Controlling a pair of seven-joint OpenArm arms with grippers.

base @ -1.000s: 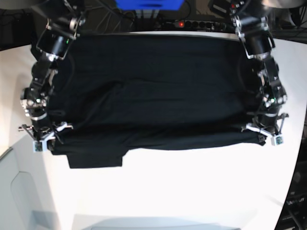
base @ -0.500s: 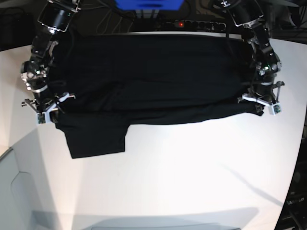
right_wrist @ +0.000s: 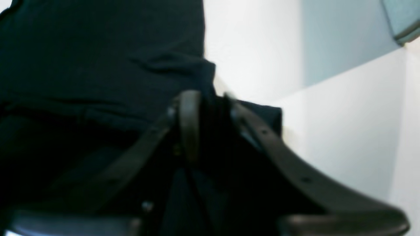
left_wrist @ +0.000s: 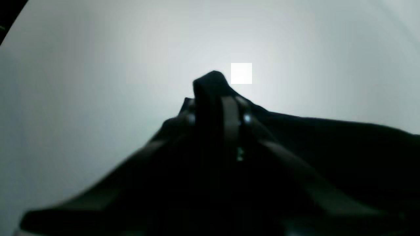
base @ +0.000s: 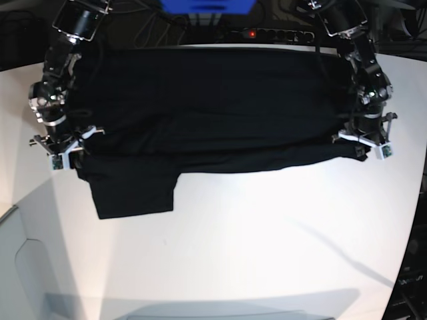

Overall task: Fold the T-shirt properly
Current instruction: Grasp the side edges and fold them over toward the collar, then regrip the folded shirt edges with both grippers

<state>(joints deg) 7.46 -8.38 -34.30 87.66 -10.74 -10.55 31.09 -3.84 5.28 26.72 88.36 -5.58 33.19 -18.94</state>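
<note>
Nearest, bare white table (base: 253, 253). One black T-shirt (base: 213, 113) spans mid-frame, a sleeve flap hanging lower left. My left gripper (base: 363, 143) at its right edge, fabric bunched between the jaws; my right gripper (base: 63, 155) at its left edge, cloth between its jaws. How hard either jaw presses: unclear. Farther, upper frame: one power strip (base: 273, 33), one blue box (base: 207, 5), cut off.

The base camera is looking down from high over the desk (base: 267, 233), taking in the whole shirt (base: 213, 107) and both arms. Each wrist camera is sitting close behind its pincer, the left pincer (left_wrist: 216, 98) and the right pincer (right_wrist: 206, 108), peering along the fingers at a shirt edge and desk beyond. All three are sharing those edges.
</note>
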